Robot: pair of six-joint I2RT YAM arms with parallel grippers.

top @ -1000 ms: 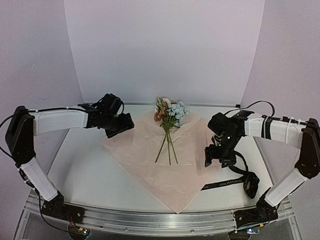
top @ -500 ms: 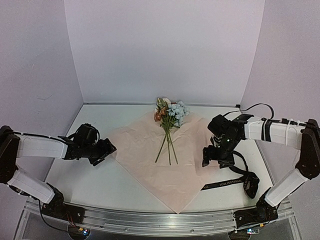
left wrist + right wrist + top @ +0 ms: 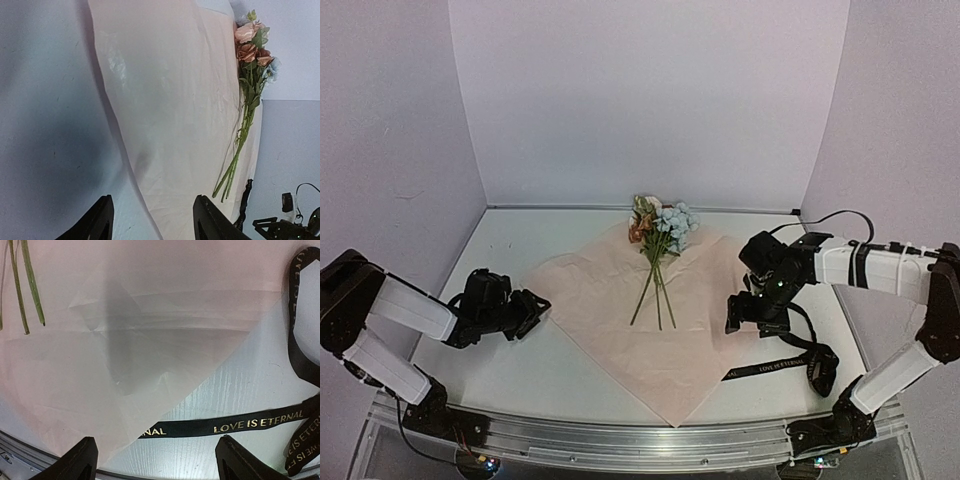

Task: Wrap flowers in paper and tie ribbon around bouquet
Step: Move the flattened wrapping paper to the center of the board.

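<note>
The flowers (image 3: 658,240) — blue, cream and orange blooms on thin green stems — lie down the middle of the pink paper (image 3: 620,300), which is spread as a diamond on the white table (image 3: 500,370). The black ribbon (image 3: 775,366), lettered "LOVE IS ETERNAL", lies loose by the sheet's right edge, one end running under it. The left gripper (image 3: 532,308) hangs at the paper's left corner, jaws apart and empty. The right gripper (image 3: 745,318) hovers over the right corner, jaws wide, holding nothing. Wrapping appears not yet begun — the next move likely calls for pinching a side corner and folding it over the stems.
</note>
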